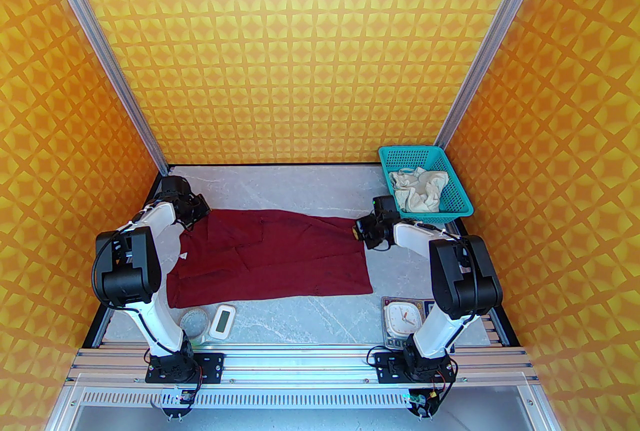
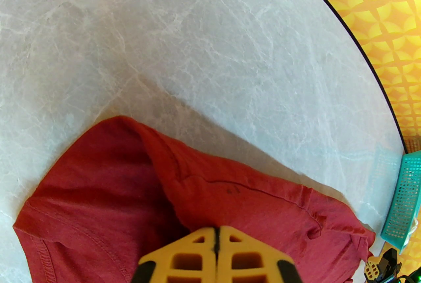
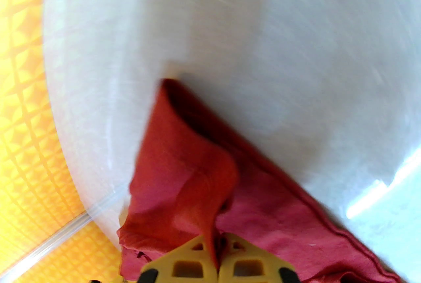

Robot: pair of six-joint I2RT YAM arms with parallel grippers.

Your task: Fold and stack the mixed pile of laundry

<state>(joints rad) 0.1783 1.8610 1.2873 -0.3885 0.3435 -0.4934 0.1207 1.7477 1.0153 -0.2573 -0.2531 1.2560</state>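
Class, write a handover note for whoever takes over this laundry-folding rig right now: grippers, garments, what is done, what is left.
Left gripper: shut on the dark red shirt's far left corner.
Right gripper: shut on its far right corner.
Shirt lies spread on the table; cream-white shorts lie crumpled in the teal basket.
Done: shirt laid out.
Left: fold shirt, take out and fold shorts, stack both.

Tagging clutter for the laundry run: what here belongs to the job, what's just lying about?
Job: red shirt, gripped by left tool and right tool; cream shorts, in the teal basket.
Lying about: teal basket, white clock, small digital display.
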